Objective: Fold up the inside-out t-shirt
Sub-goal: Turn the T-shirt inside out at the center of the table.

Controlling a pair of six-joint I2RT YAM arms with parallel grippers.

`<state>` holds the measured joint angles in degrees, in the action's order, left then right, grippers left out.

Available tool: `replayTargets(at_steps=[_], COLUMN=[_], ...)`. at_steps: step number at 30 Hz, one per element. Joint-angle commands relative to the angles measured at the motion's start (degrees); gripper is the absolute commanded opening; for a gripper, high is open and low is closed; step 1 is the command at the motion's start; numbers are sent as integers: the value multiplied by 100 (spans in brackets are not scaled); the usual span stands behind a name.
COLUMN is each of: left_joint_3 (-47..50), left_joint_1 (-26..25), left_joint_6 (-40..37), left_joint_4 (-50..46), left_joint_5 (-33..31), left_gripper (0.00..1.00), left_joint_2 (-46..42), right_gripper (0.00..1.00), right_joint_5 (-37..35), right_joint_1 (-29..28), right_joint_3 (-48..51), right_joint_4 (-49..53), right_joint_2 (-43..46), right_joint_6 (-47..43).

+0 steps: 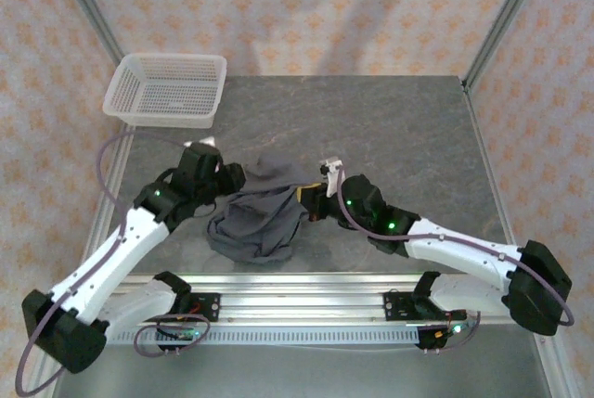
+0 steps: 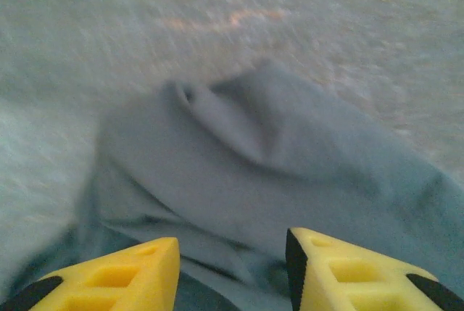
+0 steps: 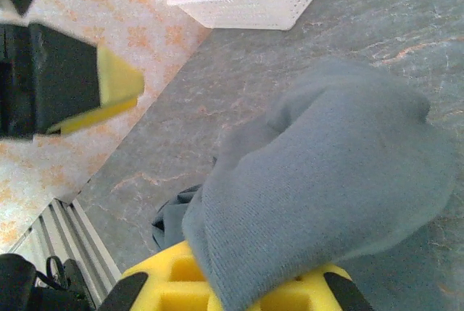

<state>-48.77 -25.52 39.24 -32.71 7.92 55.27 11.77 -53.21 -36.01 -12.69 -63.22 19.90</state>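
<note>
Right claw (image 1: 309, 201) pinches t-shirt (image 1: 260, 224) (bunched, long axis near-far).

Looking from above, I find the table (image 1: 408, 129) bare from 12 to 2 o'clock of the crumpled inside-out t-shirt (image 1: 258, 222), so a gripper could pass there without trouble. The white basket (image 1: 167, 90) blocks the far corner at 10 o'clock, with only a narrow strip of bare table between it and the left gripper (image 1: 227, 175). The heap itself is hemmed in by the left gripper, jaws apart at its 10 o'clock edge, by the right gripper (image 1: 314, 199) pinching the cloth at 3 o'clock, and by the metal rail (image 1: 306, 288) at 6 o'clock.
</note>
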Motion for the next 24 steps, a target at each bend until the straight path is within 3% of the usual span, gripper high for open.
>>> replayTargets(at_steps=[1, 3, 7, 9, 11, 15, 17, 18, 19, 22, 24], left_joint_3=[773, 1080, 1198, 1050, 1011, 908, 878, 862, 844, 661, 485], left_joint_1=[-41, -40, -41, -41, -32, -23, -23, -28, -23, -14, -15], left_joint_6=[1002, 1259, 1189, 760, 544, 725, 798, 840, 881, 863, 740], left_joint_4=[819, 1238, 1930, 1834, 2035, 2381, 2522, 2569, 2597, 2368, 2062], left_joint_5=[1285, 1404, 1383, 1159, 1319, 1745, 1702, 1664, 1601, 1296, 1078], left_gripper=[42, 45, 74, 76, 80, 98, 98, 94, 83, 39, 25], left_joint_2=[-60, -29, 165, 414, 762, 1500, 1714, 1761, 1777, 1689, 1602], right_gripper=[0, 0, 0, 0, 0, 0, 0, 0, 0, 2, 4], right_joint_5=[-67, 67, 404, 462, 407, 313, 368, 379, 382, 281, 164], right_joint_1=[21, 21, 21, 29, 28, 22, 13, -4, -35, -149, -152], right_joint_3=[170, 200, 37, -29, -14, 145, 269, 320, 378, 692, 1093], right_joint_4=[-158, -257, -101, -2, 10, -133, -233, -229, -158, -14, -239], right_joint_2=[94, 16, -198, -256, -235, -138, -168, -201, -244, -363, -384], right_joint_6=[113, 124, 70, 101, 165, 336, 428, 451, 444, 494, 744])
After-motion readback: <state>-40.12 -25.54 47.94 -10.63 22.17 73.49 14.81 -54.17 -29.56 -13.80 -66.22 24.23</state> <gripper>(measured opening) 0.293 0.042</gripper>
